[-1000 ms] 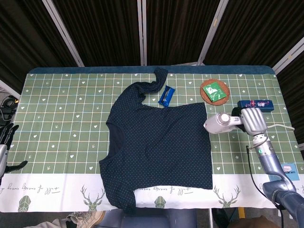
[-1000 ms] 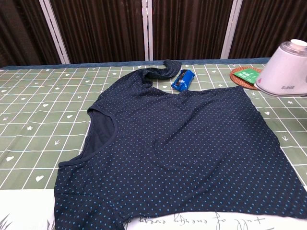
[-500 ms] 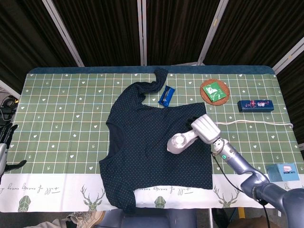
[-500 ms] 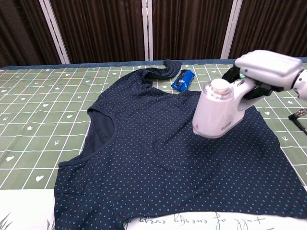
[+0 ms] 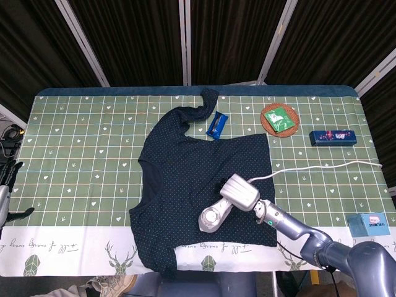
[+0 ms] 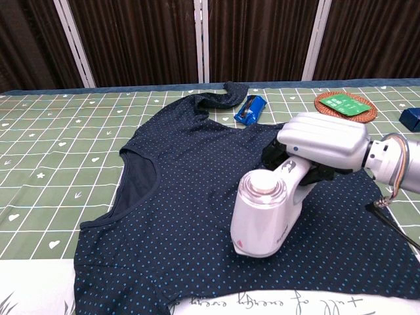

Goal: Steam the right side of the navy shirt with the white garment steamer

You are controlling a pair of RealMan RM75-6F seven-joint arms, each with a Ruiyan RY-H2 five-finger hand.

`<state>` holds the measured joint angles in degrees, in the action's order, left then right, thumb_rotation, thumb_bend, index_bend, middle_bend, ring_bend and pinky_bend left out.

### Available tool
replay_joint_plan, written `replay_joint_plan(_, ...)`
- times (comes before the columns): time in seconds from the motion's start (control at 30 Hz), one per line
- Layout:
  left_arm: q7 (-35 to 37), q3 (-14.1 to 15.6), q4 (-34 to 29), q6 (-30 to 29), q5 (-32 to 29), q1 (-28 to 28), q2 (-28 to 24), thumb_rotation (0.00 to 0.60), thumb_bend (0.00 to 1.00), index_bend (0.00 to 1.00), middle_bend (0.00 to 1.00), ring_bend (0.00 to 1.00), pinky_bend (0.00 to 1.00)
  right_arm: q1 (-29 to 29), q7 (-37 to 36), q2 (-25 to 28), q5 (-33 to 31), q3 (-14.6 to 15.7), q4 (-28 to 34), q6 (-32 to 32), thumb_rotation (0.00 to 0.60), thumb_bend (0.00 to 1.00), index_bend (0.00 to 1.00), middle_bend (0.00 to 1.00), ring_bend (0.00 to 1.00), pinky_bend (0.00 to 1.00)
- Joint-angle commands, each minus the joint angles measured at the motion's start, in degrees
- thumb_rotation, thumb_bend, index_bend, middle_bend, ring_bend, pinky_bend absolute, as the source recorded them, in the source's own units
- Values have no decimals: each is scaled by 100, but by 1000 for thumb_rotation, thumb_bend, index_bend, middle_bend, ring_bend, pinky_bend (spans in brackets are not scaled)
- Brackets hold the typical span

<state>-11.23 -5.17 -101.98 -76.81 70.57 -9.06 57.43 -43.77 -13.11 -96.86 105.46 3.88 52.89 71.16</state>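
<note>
Our right hand (image 6: 321,147) wraps fingers round steamer (image 6: 266,213), head on shirt (image 5: 204,185) near lower right hem; left hand (image 5: 7,176) idle, fingers look spread; we risk cord (image 5: 322,167) dragging fabric into wrinkles.

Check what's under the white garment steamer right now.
The navy dotted shirt lies under the white garment steamer, held by the right hand over its lower right part. Whether the steamer's head touches the fabric is hidden by its body.
</note>
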Motion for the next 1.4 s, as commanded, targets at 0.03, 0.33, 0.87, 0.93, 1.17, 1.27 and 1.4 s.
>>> replay_joint_plan(0.03, -8, 2, 1, -1, -5, 0, 4, 600, 0, 0, 0, 0, 0, 5, -15, -115, 53, 88, -120, 9, 600, 1000, 812, 663, 623, 850)
replay_joint_plan(0.33, -50, 14, 8, 14, -27, -15, 28, 600, 0, 0, 0, 0, 0, 101, -311, -379, -3, 218, -745, 48, 600, 1000, 812, 663, 624, 850)
replay_joint_plan(0.87, -109, 35, 6, -4, -10, -27, 55, 600, 0, 0, 0, 0, 0, 574, -1235, -683, -189, 466, -2326, 291, 600, 1000, 811, 662, 624, 850)
replay_joint_plan(0.93, -120, 40, 3, -4, -5, -30, 62, 600, 0, 0, 0, 0, 0, 631, -1345, -703, -201, 494, -2516, 321, 600, 1000, 811, 662, 624, 849)
replay_joint_plan(1.17, -153, 50, -10, -8, 10, -36, 80, 600, 0, 0, 0, 0, 0, 778, -1582, -784, -285, 473, -3118, 489, 600, 1000, 812, 662, 624, 849)
replay_joint_plan(1.27, -158, 51, -14, -14, 12, -35, 79, 600, 0, 0, 0, 0, 0, 811, -1693, -806, -320, 468, -3334, 491, 600, 1000, 811, 662, 624, 849)
replay_joint_plan(1.4, -147, 48, -13, -21, 14, -35, 74, 600, 0, 0, 0, 0, 0, 852, -1870, -851, -364, 465, -3543, 489, 600, 1000, 811, 662, 624, 850)
